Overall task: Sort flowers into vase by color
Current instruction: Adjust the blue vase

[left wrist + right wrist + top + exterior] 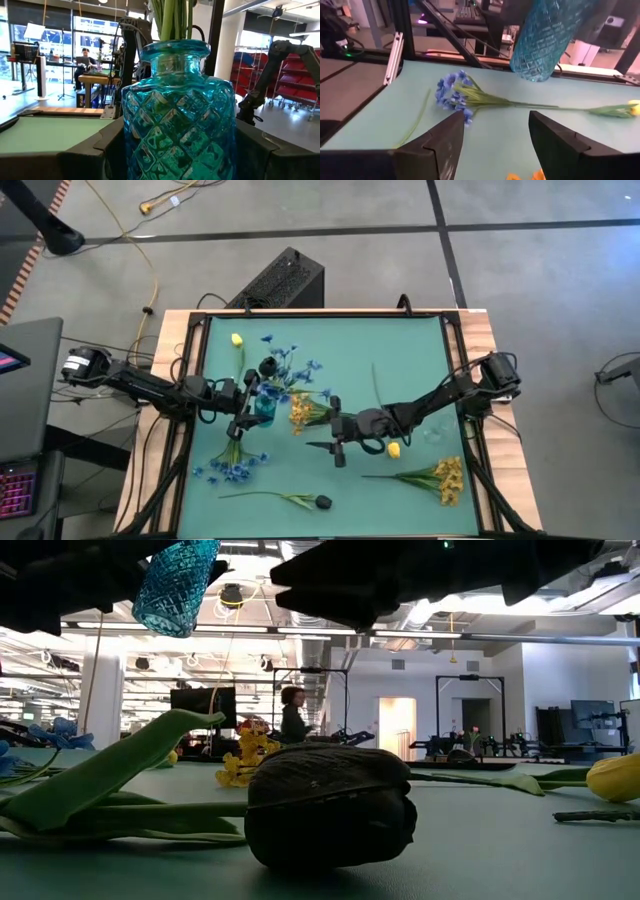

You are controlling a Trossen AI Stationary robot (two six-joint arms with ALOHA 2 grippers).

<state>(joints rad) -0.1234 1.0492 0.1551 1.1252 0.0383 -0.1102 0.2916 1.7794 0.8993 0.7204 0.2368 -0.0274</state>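
My left gripper (252, 408) is shut on a blue patterned glass vase (265, 408), held tilted above the table; blue blossoms (288, 370) on green stems (172, 20) stand in its neck. My right gripper (322, 445) hovers open near the table's middle and points toward a blue cluster (452, 94) lying flat on the mat. Also flat on the mat are a yellow-orange cluster (305, 410), a second one (448, 478), a yellow bud (393, 448), another yellow bud (237, 338) and a dark bud (330, 805) on its stem. My left gripper pinches the vase's body (175, 125) between its two fingers (95, 150), one on each side. The fingers come in level from the table's left. The vase is lifted clear of the mat (180, 580) and is tilted, with the stems sticking out of its neck.
A raised dark frame (195, 350) runs round the green mat. A yellow bud's green stem (375, 385) lies right of centre. A black box (285, 280) stands beyond the far edge. A person (293, 715) is far off in the room.
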